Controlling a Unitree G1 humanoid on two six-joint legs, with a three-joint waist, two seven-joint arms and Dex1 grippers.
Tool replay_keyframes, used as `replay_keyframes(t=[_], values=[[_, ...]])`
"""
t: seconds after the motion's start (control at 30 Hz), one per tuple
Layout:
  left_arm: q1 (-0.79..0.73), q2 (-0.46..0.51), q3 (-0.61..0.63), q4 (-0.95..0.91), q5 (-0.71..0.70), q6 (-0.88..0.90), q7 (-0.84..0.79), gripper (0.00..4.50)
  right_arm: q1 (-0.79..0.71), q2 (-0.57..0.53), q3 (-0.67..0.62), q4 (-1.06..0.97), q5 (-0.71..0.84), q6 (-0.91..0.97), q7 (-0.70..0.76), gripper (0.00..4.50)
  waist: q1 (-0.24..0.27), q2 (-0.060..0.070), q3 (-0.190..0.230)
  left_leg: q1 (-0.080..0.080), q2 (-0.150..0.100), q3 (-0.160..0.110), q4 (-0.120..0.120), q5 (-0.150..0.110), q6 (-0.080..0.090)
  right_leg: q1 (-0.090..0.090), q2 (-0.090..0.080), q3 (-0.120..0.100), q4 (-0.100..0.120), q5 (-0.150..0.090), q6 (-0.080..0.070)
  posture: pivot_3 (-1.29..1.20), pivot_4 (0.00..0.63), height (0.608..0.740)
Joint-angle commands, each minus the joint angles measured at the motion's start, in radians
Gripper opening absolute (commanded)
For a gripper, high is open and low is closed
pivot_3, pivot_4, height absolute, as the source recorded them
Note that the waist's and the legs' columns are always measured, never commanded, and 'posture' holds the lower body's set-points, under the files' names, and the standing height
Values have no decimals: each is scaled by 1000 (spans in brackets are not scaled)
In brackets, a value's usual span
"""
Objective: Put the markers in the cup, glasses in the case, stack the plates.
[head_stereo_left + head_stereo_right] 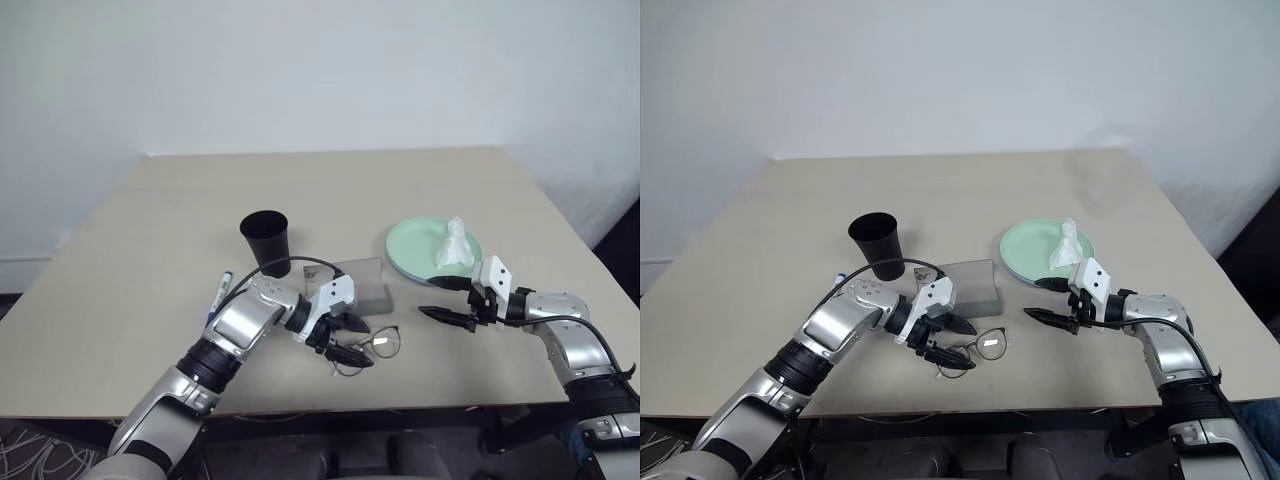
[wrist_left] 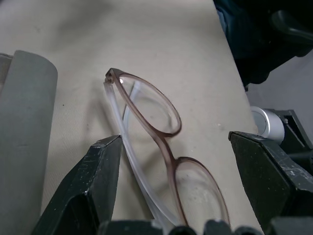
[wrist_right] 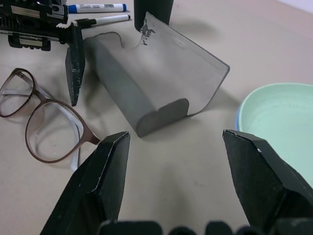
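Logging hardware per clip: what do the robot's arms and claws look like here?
Both arms are silver-grey metal with black joint bands. Each wrist carries a white block, with a thin black cable looping over it. The left claw and right claw each have two black, wedge-shaped fingers, slightly scuffed.

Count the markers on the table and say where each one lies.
2. The blue-capped marker and the dark-capped marker lie side by side on the table beside the cup, beyond the left gripper. Others may be hidden.

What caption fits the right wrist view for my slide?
Open right gripper faces the grey case, lid up, with the glasses beside it and the left gripper above them.
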Motion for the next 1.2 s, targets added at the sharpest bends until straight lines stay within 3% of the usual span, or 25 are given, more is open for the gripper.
replay_keyframes(t=[0.03,0.13,0.43,0.57,0.83,1.0,1.2], values=[[-33,-1,3,4,6,-6,-6,3113,-4,-3,-12,-33,-2,-20,-9,3326,0,0,0,0,0,0,0,0,0,0,0,0,0,0,0,0,0,740],[-37,1,2,11,11,-14,-11,2097,0,-6,-13,-32,-6,-22,-10,3326,0,0,0,0,0,0,0,0,0,0,0,0,0,0,0,0,0,740],[-41,-1,11,24,22,-30,-16,2097,-8,-5,-12,-18,-21,-25,-14,3326,0,0,0,0,0,0,0,0,0,0,0,0,0,0,0,0,0,740],[-44,-6,16,24,24,-31,-16,1288,-11,-4,-10,-13,-27,-27,-15,3326,0,0,0,0,0,0,0,0,0,0,0,0,0,0,0,0,0,740],[-43,-8,20,22,17,-39,-19,1288,-9,-2,-6,-2,-35,-38,-18,3326,0,0,0,0,0,0,0,0,0,0,0,0,0,0,0,0,0,740],[-46,-9,26,23,16,-43,-16,78,-10,-1,-5,15,-39,-50,-17,3326,0,0,0,0,0,0,0,0,0,0,0,0,0,0,0,0,0,740],[-48,-9,23,26,24,-54,-14,78,-18,1,-3,45,-44,-70,-14,3326,0,0,0,0,0,0,0,0,1,1,0,0,0,0,0,0,0,740]])
